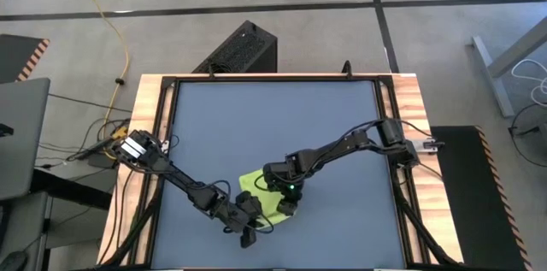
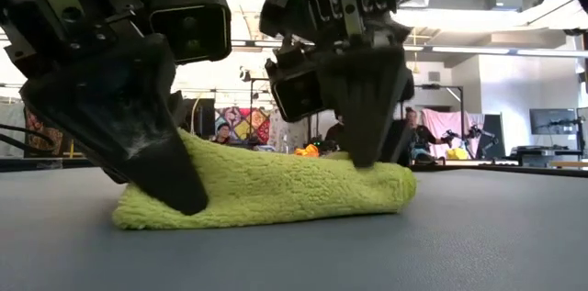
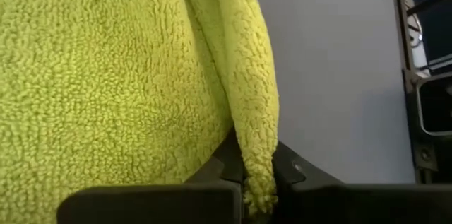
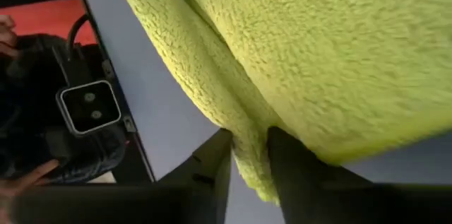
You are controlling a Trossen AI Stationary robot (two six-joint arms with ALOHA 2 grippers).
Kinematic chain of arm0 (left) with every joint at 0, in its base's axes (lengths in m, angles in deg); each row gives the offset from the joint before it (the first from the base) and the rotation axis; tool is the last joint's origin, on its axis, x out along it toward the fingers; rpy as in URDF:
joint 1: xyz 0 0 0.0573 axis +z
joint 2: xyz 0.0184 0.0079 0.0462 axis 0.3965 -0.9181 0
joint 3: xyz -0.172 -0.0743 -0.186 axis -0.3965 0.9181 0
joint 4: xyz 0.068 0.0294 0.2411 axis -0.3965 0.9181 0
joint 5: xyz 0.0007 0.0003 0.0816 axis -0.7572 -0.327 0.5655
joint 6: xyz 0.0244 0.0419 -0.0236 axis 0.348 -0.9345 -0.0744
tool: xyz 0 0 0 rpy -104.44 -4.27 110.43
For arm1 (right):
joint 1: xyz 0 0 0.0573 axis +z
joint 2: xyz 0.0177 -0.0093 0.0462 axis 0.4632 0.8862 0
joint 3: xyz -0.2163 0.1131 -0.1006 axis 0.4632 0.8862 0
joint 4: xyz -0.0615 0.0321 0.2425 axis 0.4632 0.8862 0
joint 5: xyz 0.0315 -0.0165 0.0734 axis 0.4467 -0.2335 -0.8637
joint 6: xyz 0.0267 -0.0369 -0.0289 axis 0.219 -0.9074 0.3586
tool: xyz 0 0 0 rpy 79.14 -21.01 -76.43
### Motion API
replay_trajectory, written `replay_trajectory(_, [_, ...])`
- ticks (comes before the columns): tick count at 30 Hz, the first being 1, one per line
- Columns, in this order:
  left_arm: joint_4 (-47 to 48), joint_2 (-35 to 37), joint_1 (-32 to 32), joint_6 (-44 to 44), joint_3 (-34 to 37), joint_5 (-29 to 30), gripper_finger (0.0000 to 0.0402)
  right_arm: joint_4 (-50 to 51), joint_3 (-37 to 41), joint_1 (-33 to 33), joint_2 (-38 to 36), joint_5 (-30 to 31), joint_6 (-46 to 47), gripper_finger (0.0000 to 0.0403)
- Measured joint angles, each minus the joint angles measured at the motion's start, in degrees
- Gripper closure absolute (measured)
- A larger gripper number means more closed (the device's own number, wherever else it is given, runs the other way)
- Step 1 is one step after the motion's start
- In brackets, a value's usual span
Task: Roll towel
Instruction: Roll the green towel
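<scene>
Both arms reach in from the table's side edges and bend down to meet near the front middle of the table (image 1: 256, 126). The left gripper (image 1: 248, 220) comes from the left, its forearm stretched low and its tip at the towel's (image 1: 261, 196) front edge. The right gripper (image 1: 289, 205) comes from the right, elbow raised, pointing down on the towel's right part.

In the left wrist view the left gripper (image 3: 258, 181) has its two fingers nearly together, pinching a fold of towel (image 3: 106, 75) between them. In the right wrist view the right gripper (image 4: 247, 164) is partly open, with a folded edge of the towel (image 4: 318, 47) loose between its fingers.

There is one towel, two arms and two grippers. In the low view the towel (image 2: 276, 190) lies bunched in a low, thick lump on the table, with one gripper at each end.

The tabletop is dark blue-grey with a wooden frame. Beyond it is a grey concrete floor, a yellow cable (image 1: 111, 27) and a black box (image 1: 239, 49). The low view shows a bright workshop with seated people (image 2: 413, 135) far behind.
</scene>
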Motion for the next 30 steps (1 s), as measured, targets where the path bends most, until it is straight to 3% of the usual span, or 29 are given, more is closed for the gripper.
replay_trajectory(5, [0.06,0.04,-0.15,0.72,0.00,-1.88,0.0400,3.70,-1.46,-0.67,-2.63,-1.26,-2.29,0.0223])
replay_trajectory(8, [-3.29,0.06,-0.48,1.92,1.58,-1.90,0.0401,5.59,-1.52,-0.43,-6.22,1.59,-5.79,0.0206])
replay_trajectory(15, [-24.33,0.46,-1.09,7.18,11.98,-0.58,0.0401,3.00,-1.59,9.24,-11.46,23.71,-27.88,0.0205])
replay_trajectory(18, [-26.05,0.42,-1.05,8.67,13.48,-0.91,0.0401,-0.01,-1.60,14.06,-10.47,32.47,-35.47,0.0212])
replay_trajectory(21, [-26.04,0.39,-1.09,8.81,13.66,-1.80,0.0401,-1.50,-1.59,15.94,-9.18,42.29,-35.77,0.0222])
replay_trajectory(24, [-24.95,0.32,-1.09,8.96,13.68,-2.26,0.0401,-3.13,-1.35,14.97,-7.65,43.03,-32.21,0.0234])
replay_trajectory(30, [-23.77,0.29,-1.13,9.54,13.70,-2.97,0.0401,-3.84,0.44,13.86,-5.99,37.78,-26.08,0.0252])
